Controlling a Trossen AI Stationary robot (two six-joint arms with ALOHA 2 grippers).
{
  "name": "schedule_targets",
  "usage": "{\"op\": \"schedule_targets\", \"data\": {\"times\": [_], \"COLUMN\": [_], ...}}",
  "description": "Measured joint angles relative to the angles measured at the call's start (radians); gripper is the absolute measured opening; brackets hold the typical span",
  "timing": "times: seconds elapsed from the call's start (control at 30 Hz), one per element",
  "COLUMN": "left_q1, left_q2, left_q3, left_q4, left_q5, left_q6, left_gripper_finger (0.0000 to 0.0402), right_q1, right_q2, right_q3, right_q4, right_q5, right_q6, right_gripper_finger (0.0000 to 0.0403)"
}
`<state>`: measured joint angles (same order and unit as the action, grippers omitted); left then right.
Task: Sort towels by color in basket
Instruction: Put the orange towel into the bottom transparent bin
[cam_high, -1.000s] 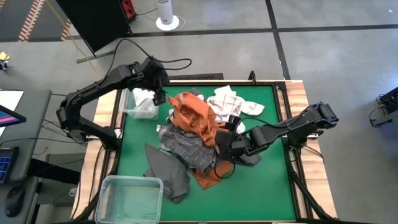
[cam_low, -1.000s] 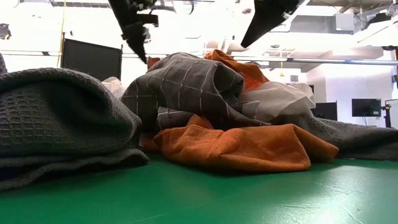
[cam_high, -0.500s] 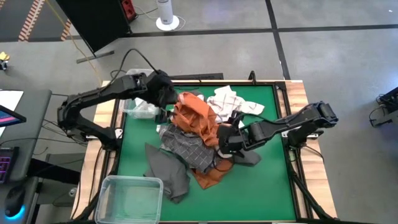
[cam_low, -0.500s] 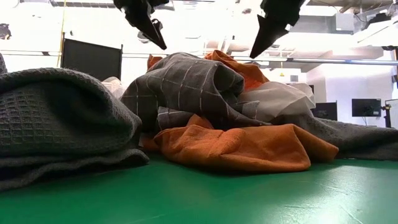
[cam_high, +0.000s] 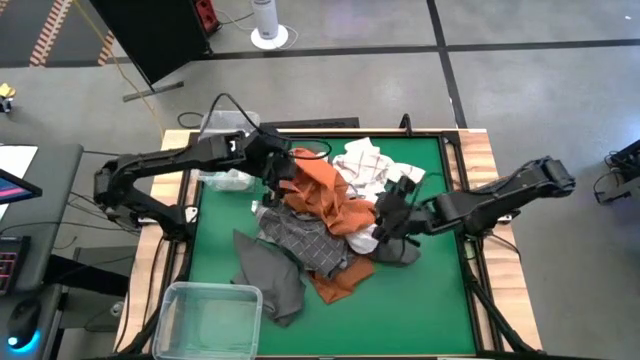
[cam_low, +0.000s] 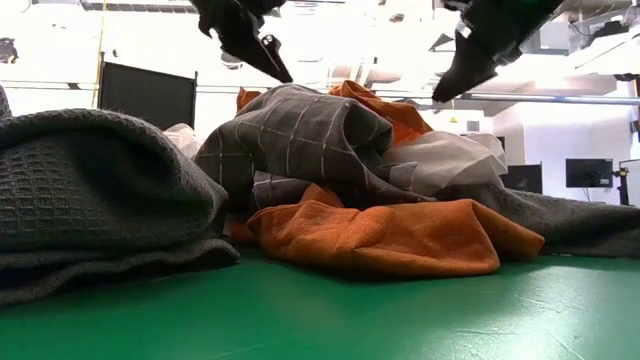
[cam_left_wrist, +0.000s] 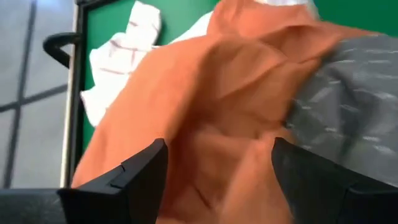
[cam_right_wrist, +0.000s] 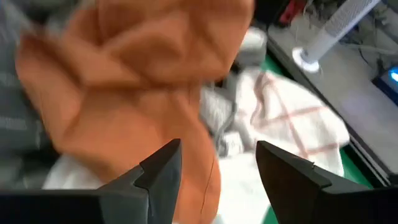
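Towels (cam_high: 320, 215): heaped mid-table, unmoved.
Left gripper (cam_high: 272, 178): spread, now advanced from clear bin (cam_high: 228, 172) over rust-orange towel (cam_high: 322, 190).
Right gripper (cam_high: 392, 208): spread, pulled back rightward, empty.

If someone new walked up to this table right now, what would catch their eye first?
First, the rumpled pile of towels mid-table, with a rust-orange towel draped over its top and a dark grey checked towel bunched beneath it. Next, both arms at that heap: the left gripper open over the orange cloth's left edge, the right gripper open at the pile's right side. An empty clear bin sits at the table's near-left corner.
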<state>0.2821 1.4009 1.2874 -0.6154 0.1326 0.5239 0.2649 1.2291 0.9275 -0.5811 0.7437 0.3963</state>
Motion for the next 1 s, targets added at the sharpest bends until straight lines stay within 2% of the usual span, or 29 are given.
{"op": "schedule_targets", "data": {"times": [0.27, 0.47, 0.57, 0.63, 0.7, 0.87, 1.0], "left_q1": [-0.017, -0.018, -0.017, -0.018, -0.026, -0.037, -0.036], "left_q2": [0.131, 0.239, 0.269, 0.271, 0.269, 0.242, 0.149], "left_q3": [-0.02, -0.02, -0.02, -0.02, -0.02, -0.021, -0.015], "left_q4": [0.262, 0.292, 0.289, 0.29, 0.294, 0.292, 0.291], "left_q5": [-0.031, -0.092, -0.135, -0.135, -0.134, -0.13, -0.122], "left_q6": [0.06, 0.098, 0.088, 0.079, 0.07, 0.018, -0.025], "left_gripper_finger": [0.0275, 0.0273, 0.0258, 0.0232, 0.0187, 0.0026, 0.0004], "right_q1": [-0.045, -0.043, -0.045, -0.045, -0.045, -0.013, 0.024], "right_q2": [-0.096, -0.1, -0.114, -0.127, -0.14, -0.176, -0.207], "right_q3": [-0.029, -0.029, -0.029, -0.029, -0.029, -0.029, -0.029], "right_q4": [0.25, 0.302, 0.302, 0.302, 0.302, 0.276, 0.216], "right_q5": [0.0, 0.001, 0.009, 0.018, 0.018, 0.02, 0.063], "right_q6": [-0.192, -0.273, -0.278, -0.287, -0.289, -0.281, -0.274], "right_gripper_finger": [0.0235, 0.0235, 0.0235, 0.0235, 0.0235, 0.0235, 0.0235]}}
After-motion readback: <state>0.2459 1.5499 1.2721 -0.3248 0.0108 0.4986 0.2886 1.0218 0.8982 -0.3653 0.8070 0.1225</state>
